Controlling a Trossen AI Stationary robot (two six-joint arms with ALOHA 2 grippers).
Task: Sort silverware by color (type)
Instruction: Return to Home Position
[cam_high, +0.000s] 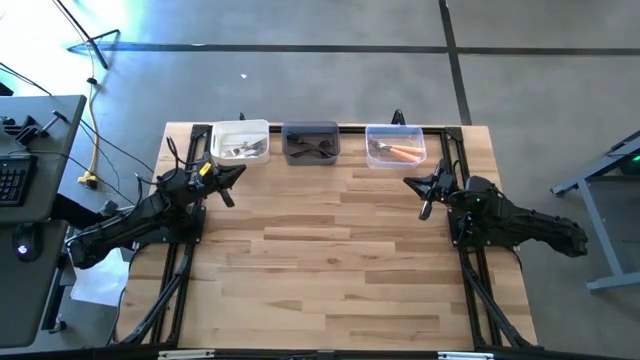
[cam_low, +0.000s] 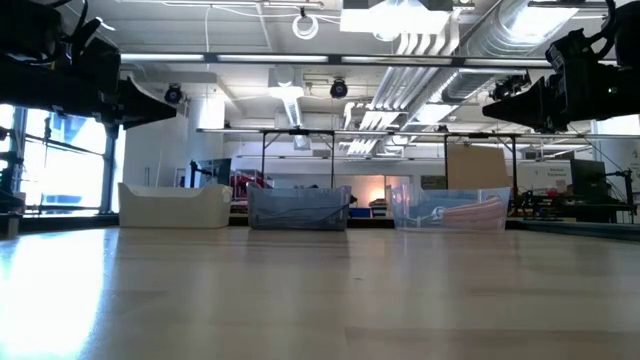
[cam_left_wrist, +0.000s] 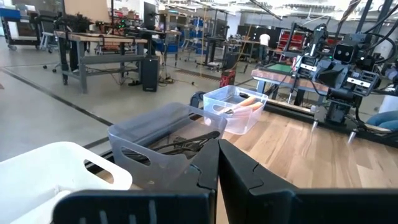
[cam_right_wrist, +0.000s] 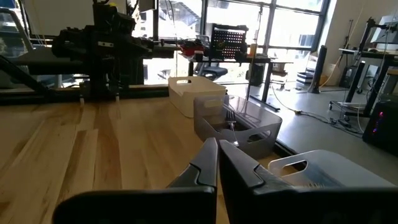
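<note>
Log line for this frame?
white bin: forks; dark bin: black forks; clear bin: orange forks; left fingers: shut, empty; right fingers: shut, empty

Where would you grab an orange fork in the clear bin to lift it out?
Probably grip an orange fork mid-handle, coming straight down from above. It lies flat along the clear bin, whose walls block any side approach; close across the handle's narrow width.

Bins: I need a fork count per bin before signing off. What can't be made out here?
White bin: forks too small in high view; opaque wall hides them in low view.
Dark bin: dark forks merge with its floor, high view.
Clear bin: orange forks overlap, uncountable.
</note>
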